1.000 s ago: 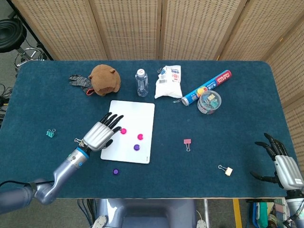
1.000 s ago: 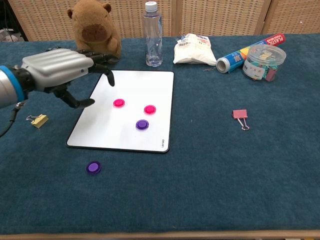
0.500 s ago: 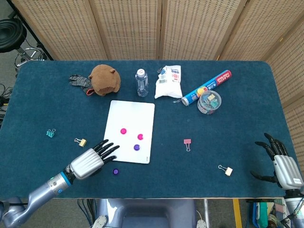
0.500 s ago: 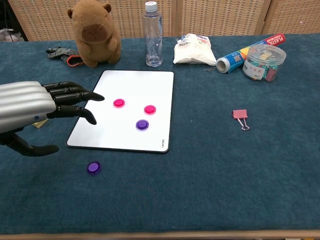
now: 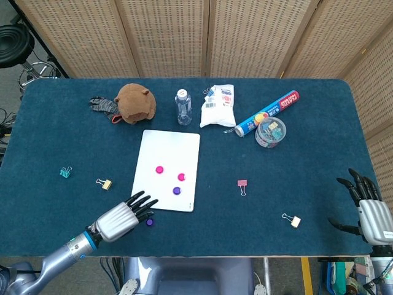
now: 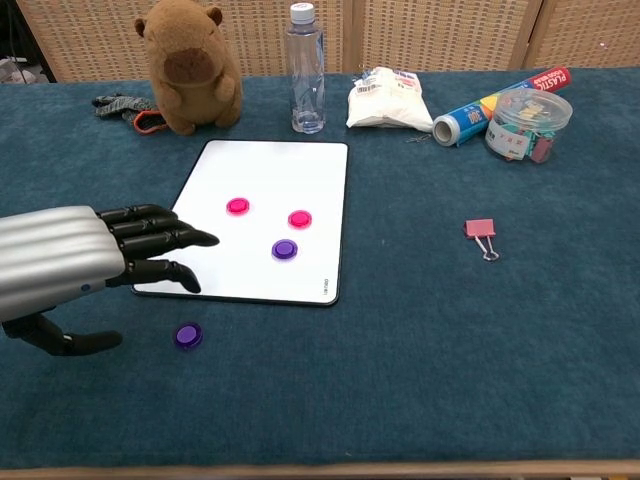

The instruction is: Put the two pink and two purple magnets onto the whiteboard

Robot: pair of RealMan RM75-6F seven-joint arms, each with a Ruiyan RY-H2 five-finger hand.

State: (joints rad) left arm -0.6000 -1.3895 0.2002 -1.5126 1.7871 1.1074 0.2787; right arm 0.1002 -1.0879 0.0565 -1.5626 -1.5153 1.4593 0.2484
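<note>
The tube (image 6: 497, 101) reads "PLASTIC"; the left robot hand (image 6: 70, 258), released with fingers spread, hovers near the loose purple magnet (image 6: 187, 336).

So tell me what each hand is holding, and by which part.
Nothing. The left hand hovers open near the loose purple magnet; the right hand is open too.

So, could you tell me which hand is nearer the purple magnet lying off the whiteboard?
Left. The left hand hovers just beside the loose purple magnet, fingers spread. The right hand sits at the table's far right edge.
</note>
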